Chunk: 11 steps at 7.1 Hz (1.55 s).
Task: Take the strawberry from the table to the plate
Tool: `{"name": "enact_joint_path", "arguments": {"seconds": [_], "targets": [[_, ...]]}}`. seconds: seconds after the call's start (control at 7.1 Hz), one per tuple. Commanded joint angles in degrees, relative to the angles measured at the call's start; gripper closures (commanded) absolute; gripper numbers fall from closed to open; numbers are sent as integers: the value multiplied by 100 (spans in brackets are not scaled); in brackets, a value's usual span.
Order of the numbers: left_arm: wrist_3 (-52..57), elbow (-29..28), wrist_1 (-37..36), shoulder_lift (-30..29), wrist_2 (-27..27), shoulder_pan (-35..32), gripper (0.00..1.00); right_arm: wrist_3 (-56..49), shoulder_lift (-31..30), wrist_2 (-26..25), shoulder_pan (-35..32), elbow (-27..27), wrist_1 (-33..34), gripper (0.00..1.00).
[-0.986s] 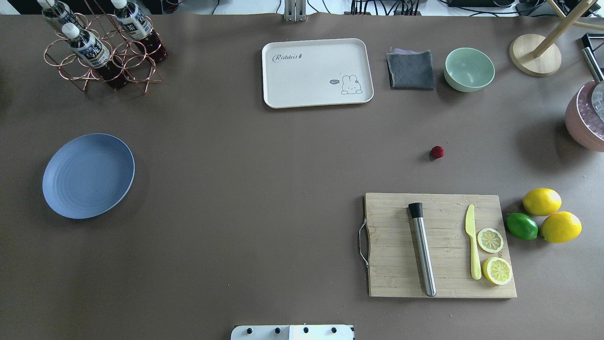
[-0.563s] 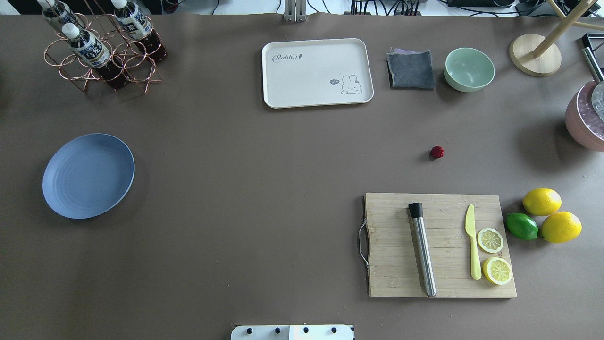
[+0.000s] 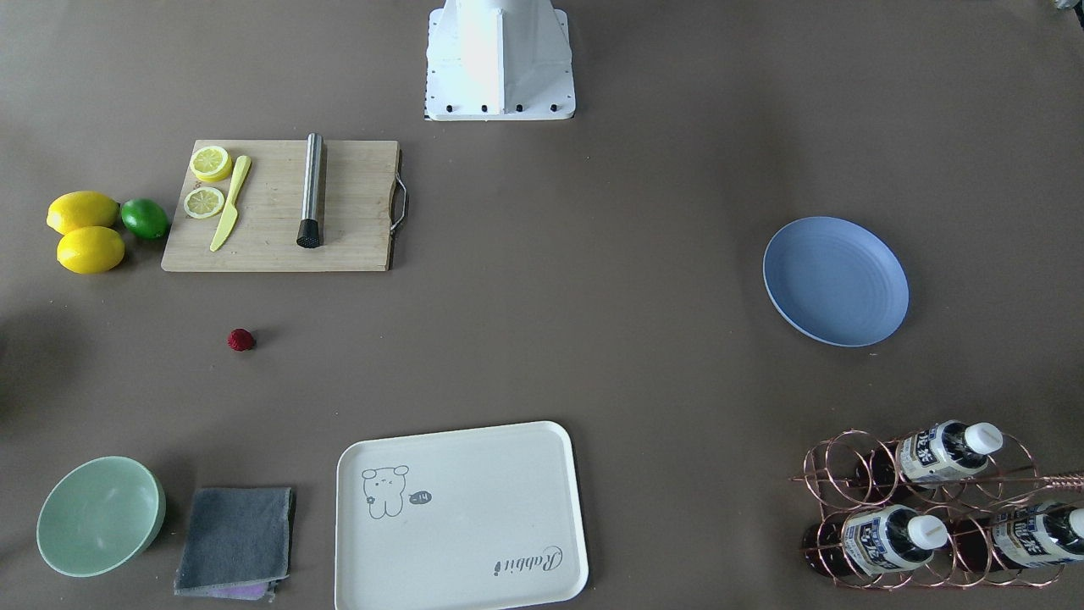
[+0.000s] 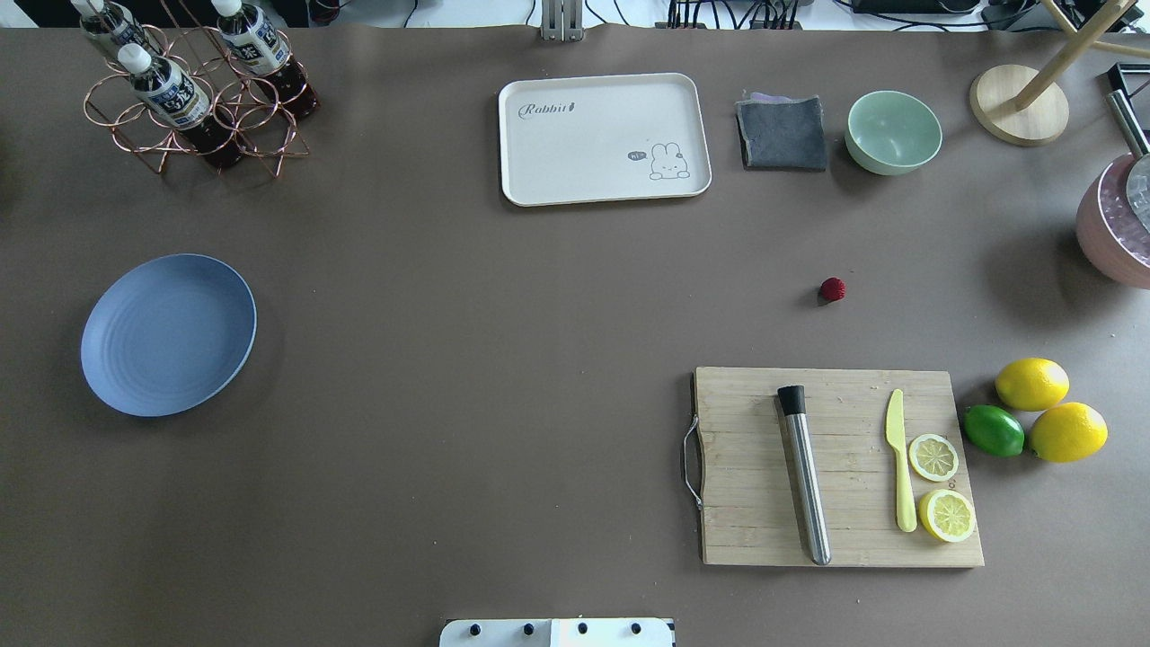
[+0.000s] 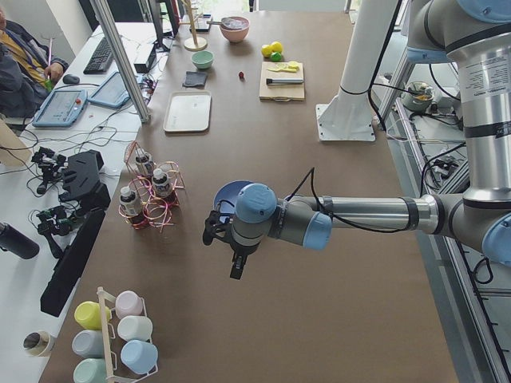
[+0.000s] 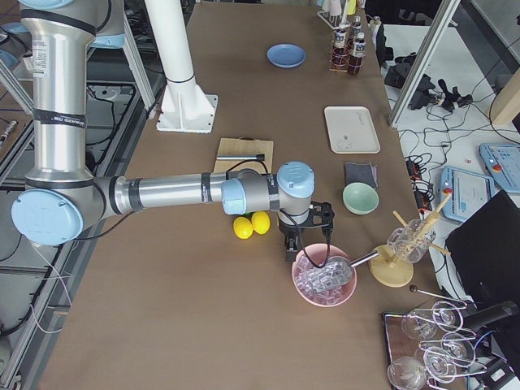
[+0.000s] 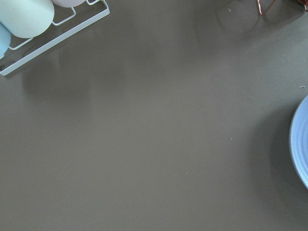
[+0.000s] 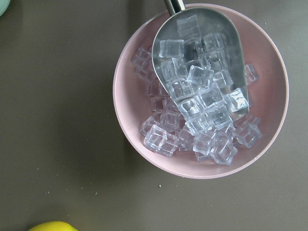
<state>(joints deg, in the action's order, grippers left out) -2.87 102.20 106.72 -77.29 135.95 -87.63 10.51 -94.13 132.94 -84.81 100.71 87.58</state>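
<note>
The strawberry [image 4: 832, 288] is a tiny dark red berry lying alone on the grey-brown table [image 4: 494, 359], beyond the cutting board; it also shows in the front view [image 3: 240, 340]. The blue plate [image 4: 168, 334] sits empty far off on the table's left side, and its rim [image 7: 301, 144] edges into the left wrist view. Only the side views show the grippers. The left gripper [image 5: 236, 267] hangs next to the plate. The right gripper [image 6: 290, 248] hangs beside the pink ice bowl, near the lemons. Both are open.
A wooden cutting board [image 4: 840, 467] carries a steel muddler, a yellow knife and two lemon slices. Two lemons [image 4: 1031, 384] and a lime lie to its right. A pink ice bowl [image 8: 200, 91] with a scoop, a mint bowl [image 4: 893, 131], a grey cloth, a cream tray [image 4: 604, 137] and a bottle rack [image 4: 193, 90] ring the table.
</note>
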Motion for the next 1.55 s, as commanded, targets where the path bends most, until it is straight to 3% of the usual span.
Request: {"name": "enact_joint_path", "arguments": {"seconds": [0.0,0.28,0.42,0.7,0.99,1.41], "targets": [[-900,-25,198,-110,-42,421,3,12,0,48,0,-43,-4,0],[-2388,-164,323,-670,-85,1296,2,12,-18,48,0,-43,-4,0],[-2428,-357,401,-873,-564,1815,2,12,-18,48,0,-43,-4,0],[-2490,-726,1197,-832,-1113,2144,4,21,-26,48,0,-34,-4,0],[-3187,-1193,2103,-901,-1070,2512,19,30,-44,48,0,-16,-4,0],[-4265,-1255,2520,-1086,-1105,3190,28,30,-53,40,0,-16,-4,0]]}}
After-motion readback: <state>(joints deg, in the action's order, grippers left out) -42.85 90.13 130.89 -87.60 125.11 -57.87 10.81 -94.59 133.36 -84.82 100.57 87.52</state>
